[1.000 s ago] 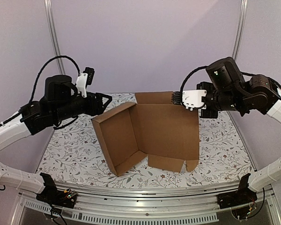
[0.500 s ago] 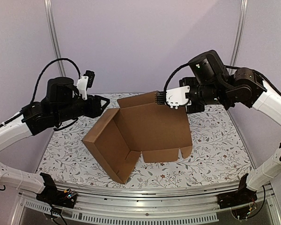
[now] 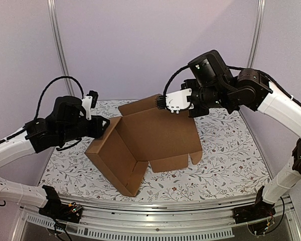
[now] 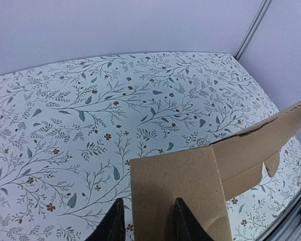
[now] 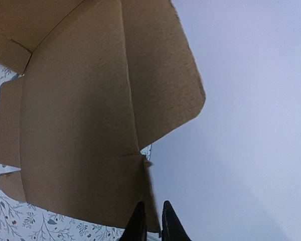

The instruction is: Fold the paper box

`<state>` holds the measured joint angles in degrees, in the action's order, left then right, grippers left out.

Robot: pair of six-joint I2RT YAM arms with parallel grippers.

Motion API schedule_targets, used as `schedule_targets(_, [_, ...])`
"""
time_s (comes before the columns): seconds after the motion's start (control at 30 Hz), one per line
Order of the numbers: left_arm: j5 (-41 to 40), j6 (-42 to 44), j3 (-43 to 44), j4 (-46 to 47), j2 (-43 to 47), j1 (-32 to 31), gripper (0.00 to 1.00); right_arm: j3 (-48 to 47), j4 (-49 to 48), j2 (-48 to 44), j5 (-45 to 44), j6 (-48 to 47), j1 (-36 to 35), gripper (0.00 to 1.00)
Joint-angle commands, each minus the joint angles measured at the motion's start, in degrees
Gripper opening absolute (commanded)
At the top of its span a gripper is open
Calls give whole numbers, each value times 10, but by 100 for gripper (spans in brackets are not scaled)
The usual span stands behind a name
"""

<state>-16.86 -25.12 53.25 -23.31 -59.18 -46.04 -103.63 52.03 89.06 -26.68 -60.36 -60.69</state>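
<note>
The paper box (image 3: 155, 130), plain brown cardboard, stands half-formed on the flowered table, its tray part tipped up on the left and its lid panel leaning back. My right gripper (image 3: 162, 102) pinches the lid panel's top edge. In the right wrist view that edge of the paper box (image 5: 75, 115) runs down between the nearly closed tips of the right gripper (image 5: 153, 203). My left gripper (image 3: 104, 125) is at the tray's upper left wall. In the left wrist view a flap of the paper box (image 4: 175, 181) has its edge between the parted tips of the left gripper (image 4: 148, 201).
The flowered table (image 3: 231, 150) is ringed by purple walls with metal posts (image 3: 59, 50) at the back corners. A metal rail (image 3: 155, 211) with the arm bases runs along the near edge. A tabbed flap (image 3: 193, 156) of the box lies toward the table's right.
My right gripper has swung left and slightly up, carrying the lid panel, and the whole box shifted left. My left gripper dropped to the box's left wall and its fingers narrowed.
</note>
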Motion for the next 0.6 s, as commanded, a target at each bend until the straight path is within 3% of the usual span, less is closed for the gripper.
schedule_targets(0.0, [-18, -11, -26, -37, 7, 9, 29, -17, -30, 14, -19, 4, -7, 25])
schedule_targets(0.23, [-20, -22, -45, -36, 5, 9, 26, -16, -91, 1, 18, 34, -10, 59])
schedule_targets(0.57, [-15, -50, -103, 6, -13, 9, 24, 29, -131, -72, 95, 122, -10, 70])
